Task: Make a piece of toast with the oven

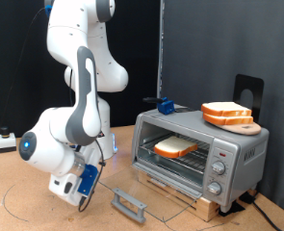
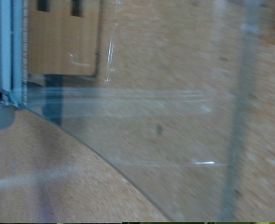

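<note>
While the toast [image 1: 174, 147] lies on the rack inside the oven [image 1: 233, 154], the pincer [image 1: 84, 192] hangs low near the open door [image 1: 129, 203]; its opening cannot be told.

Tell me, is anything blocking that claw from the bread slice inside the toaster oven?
Nothing visible does. The toaster oven has its glass door folded down, leaving the bread slice on the rack exposed; the claw hangs low beside the door.
</note>
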Controlling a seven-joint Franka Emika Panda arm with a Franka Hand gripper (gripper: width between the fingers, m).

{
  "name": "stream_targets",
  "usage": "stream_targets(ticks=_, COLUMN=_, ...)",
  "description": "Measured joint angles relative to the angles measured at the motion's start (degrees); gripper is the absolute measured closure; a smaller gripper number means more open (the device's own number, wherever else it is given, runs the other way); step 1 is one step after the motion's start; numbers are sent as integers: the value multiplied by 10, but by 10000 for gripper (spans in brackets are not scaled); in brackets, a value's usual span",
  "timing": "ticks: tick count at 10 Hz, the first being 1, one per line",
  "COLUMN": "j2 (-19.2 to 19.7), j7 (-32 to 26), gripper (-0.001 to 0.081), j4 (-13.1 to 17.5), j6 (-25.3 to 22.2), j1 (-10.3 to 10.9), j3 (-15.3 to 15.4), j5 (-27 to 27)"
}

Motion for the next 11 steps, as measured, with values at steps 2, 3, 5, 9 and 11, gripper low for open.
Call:
stream_targets(ticks=2, j2=-5, j7=-13, gripper=-4, j4=-20, j6=5, j1=2, j3=18, j5=21)
stream_targets(ticks=3, j2=-8, j7=-16, gripper=-4, j4=-28, j6=9, j1=2, j3=27, j5=32)
stream_targets(ticks=5, j2=-14, j7=-17, gripper=-4, j4=-32, j6=-2, j1=2, j3=35, j5=46)
stream_targets(ticks=9, j2=-55, j7=-50, gripper=-4, j4=-18, j6=-126, j1=-29, j3=26, j5=53)
stream_targets(ticks=11, j2=-87, j7=-65, gripper=-4, j4=-26, j6=-155, j1=-34, j3=26, j5=55)
